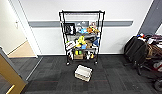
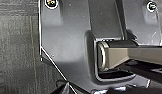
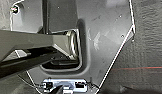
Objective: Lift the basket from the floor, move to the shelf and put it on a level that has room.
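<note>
The cream woven basket (image 1: 83, 73) sits slightly askew on the dark carpet floor (image 1: 52, 77), a short way in front of the shelf. The shelf (image 1: 82, 35) is a tall black wire rack against the white wall. Its top level (image 1: 81, 12) looks bare, while the lower tiers hold colourful toys and boxes. In both wrist views the robot's dark plate and jointed bar lie over the carpet floor (image 2: 17, 50) (image 3: 147, 45).
An open doorway onto tan wood flooring (image 1: 20, 50) lies at the left, with a yellow-edged door (image 1: 7, 72) near the front left. A dark chair and a cluttered desk (image 1: 147, 52) stand at the right. Carpet stretches between me and the basket.
</note>
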Controlling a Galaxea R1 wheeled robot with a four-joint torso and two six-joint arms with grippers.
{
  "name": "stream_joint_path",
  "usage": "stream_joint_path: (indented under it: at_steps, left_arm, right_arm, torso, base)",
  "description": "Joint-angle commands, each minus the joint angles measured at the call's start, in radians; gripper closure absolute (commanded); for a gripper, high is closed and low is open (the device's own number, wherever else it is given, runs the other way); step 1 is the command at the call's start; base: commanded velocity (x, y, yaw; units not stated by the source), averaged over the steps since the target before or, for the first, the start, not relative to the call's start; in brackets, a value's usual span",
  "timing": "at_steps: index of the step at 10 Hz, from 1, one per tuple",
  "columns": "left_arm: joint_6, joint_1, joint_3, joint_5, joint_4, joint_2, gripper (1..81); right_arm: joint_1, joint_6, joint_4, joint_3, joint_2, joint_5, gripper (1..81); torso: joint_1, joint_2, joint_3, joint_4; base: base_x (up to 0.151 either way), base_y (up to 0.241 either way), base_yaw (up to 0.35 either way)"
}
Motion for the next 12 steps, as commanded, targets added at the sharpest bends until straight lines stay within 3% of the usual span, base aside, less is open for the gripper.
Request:
stream_joint_path:
  at_steps: [1, 12]
  left_arm:
    - [0.006, -0.024, 0.0, 0.061, 0.007, -0.002, 1.0]
    - [0.007, -0.007, 0.002, 0.061, 0.007, -0.009, 1.0]
  right_arm:
    - [0.018, 0.005, -0.002, 0.005, 0.005, -0.058, 1.0]
    - [0.021, 0.003, -0.005, 0.005, 0.013, -0.058, 1.0]
  torso:
    - [0.0, 0.0, 0.0, 0.0]
    - [0.001, 0.001, 0.0, 0.0]
  base:
    - [0.089, 0.0, 0.0]
    - [0.108, 0.0, 0.0]
